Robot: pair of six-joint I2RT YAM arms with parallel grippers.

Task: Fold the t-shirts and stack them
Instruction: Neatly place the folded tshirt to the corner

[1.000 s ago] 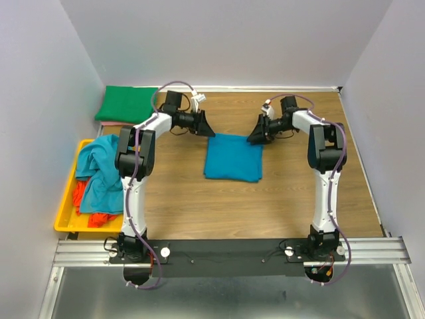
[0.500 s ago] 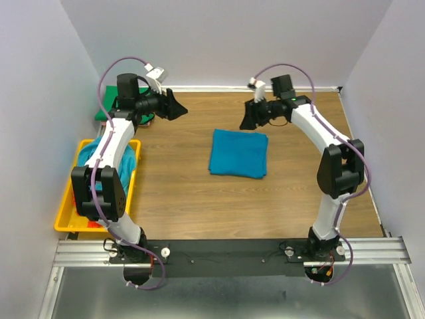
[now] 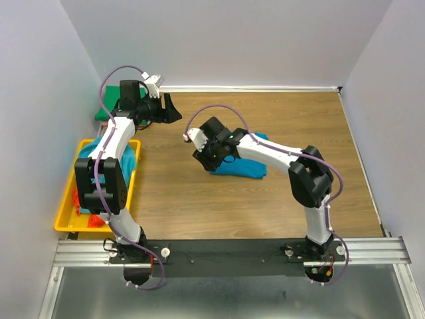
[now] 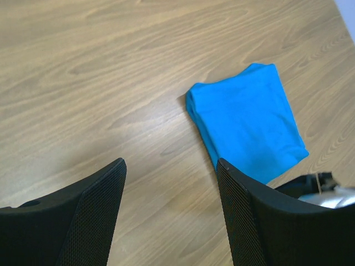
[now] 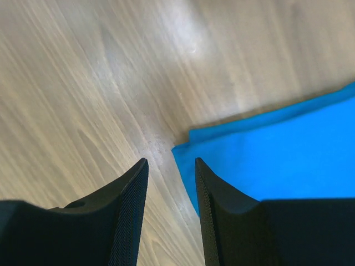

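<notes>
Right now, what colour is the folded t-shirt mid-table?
The folded t-shirt is plain teal-blue, clearest in the left wrist view.

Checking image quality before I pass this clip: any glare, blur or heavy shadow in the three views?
Top external: evenly lit, sharp, shadows soft. Left wrist: sharp, a pale sheen on the table beside the folded teal shirt. Right wrist: very close, with bright glare on the wood near the top edge.

Nothing readable anywhere here tbh. The teal t-shirt (image 4: 247, 127) is plain, the yellow tray (image 3: 64, 224) shows no print I can make out, and the tabletop (image 3: 199, 196) is just bare woodgrain.
</notes>
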